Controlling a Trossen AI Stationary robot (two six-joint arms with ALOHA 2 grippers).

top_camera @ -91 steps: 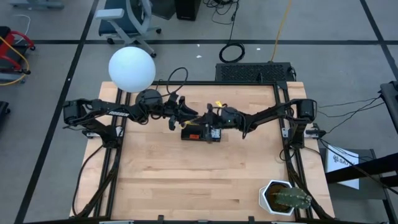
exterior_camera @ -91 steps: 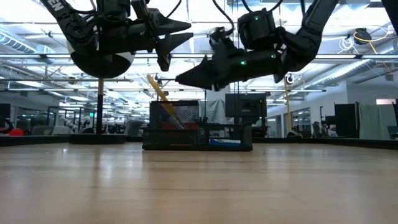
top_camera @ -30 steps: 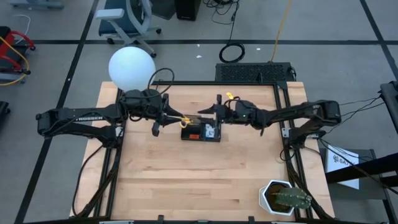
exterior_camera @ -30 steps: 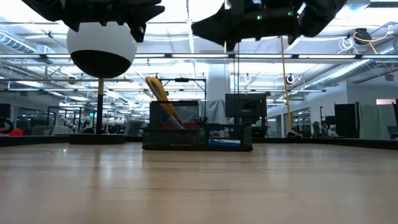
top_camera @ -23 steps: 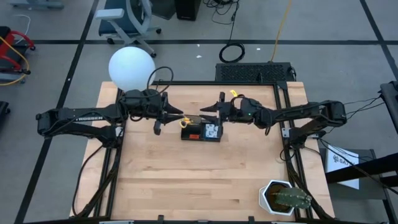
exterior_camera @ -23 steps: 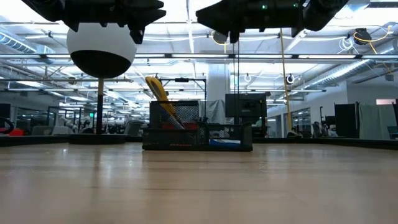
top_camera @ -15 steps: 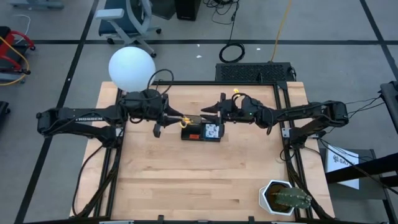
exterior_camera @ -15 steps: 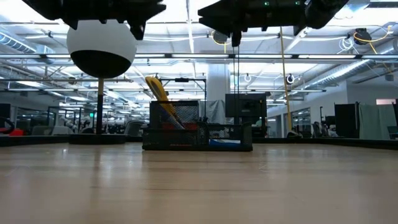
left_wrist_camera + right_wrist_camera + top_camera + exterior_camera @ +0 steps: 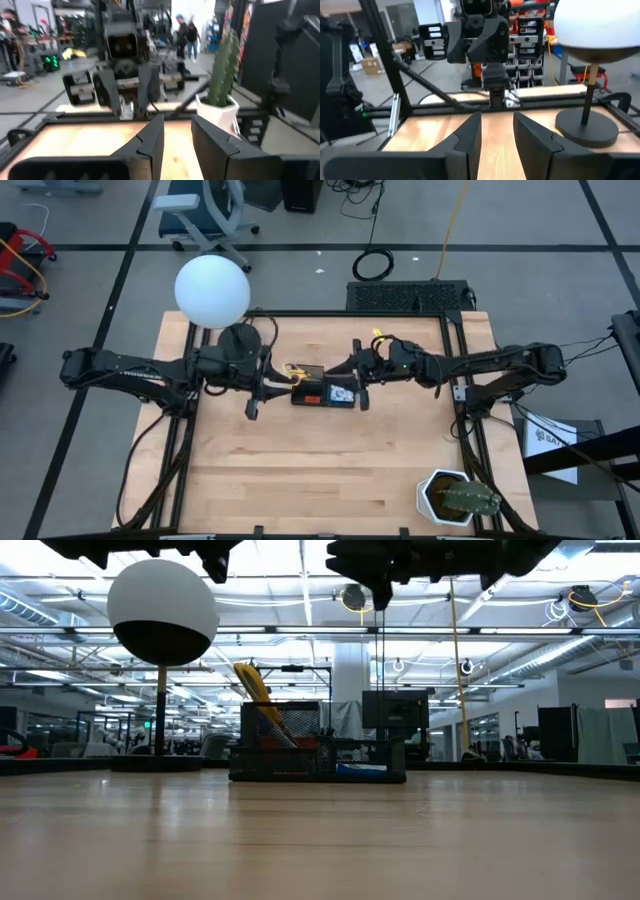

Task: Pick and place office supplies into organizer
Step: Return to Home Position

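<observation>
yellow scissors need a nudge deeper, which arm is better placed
Left, probably: the yellow scissors lean at the end of the organizer beside the left gripper, while the right gripper hovers at the opposite end.

tabletop: pale wood planks, smooth, with a soft satin sheen in the low view. organizer: black wire mesh, apparently metal, matt. scissors handle: yellow plastic, slightly glossy. lamp globe: smooth matt white. lamp base: matt black. table frame: black metal rails. cactus pot: smooth white, faintly glossy. left gripper: fingers of matt dark plastic.
</observation>
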